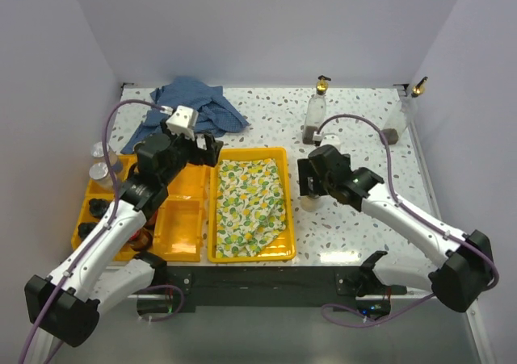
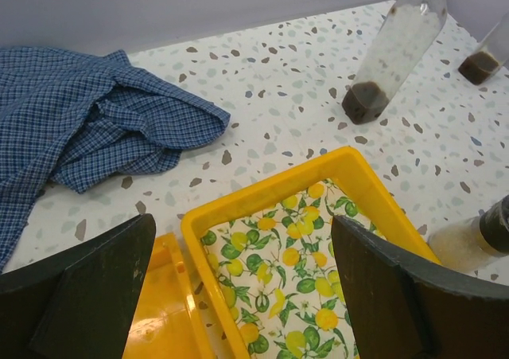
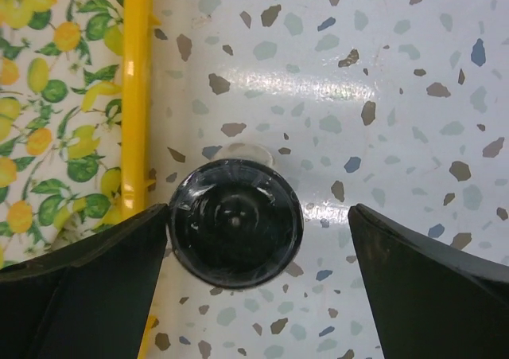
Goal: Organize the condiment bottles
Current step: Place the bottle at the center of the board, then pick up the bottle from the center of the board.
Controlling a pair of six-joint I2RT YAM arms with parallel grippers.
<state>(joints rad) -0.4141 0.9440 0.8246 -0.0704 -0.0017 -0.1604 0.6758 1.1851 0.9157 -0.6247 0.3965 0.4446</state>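
My right gripper (image 1: 311, 186) is open and hangs over a black-capped bottle (image 3: 235, 222) that stands on the table just right of the lemon-cloth tray. The cap sits between the fingers, against the left finger (image 3: 87, 287) and well clear of the right one. This bottle also shows in the left wrist view (image 2: 477, 239). My left gripper (image 2: 242, 239) is open and empty above the far rims of the two yellow trays. Two clear bottles with gold pourers (image 1: 317, 110) (image 1: 396, 122) stand at the back. Grey-capped shakers (image 1: 99, 161) and dark jars (image 1: 90, 219) are at the far left.
A yellow divided tray (image 1: 182, 219) lies left of a yellow tray (image 1: 252, 151) lined with a lemon-print cloth (image 1: 249, 202). A blue checked cloth (image 1: 194, 106) is bunched at the back left. White walls close the back and both sides.
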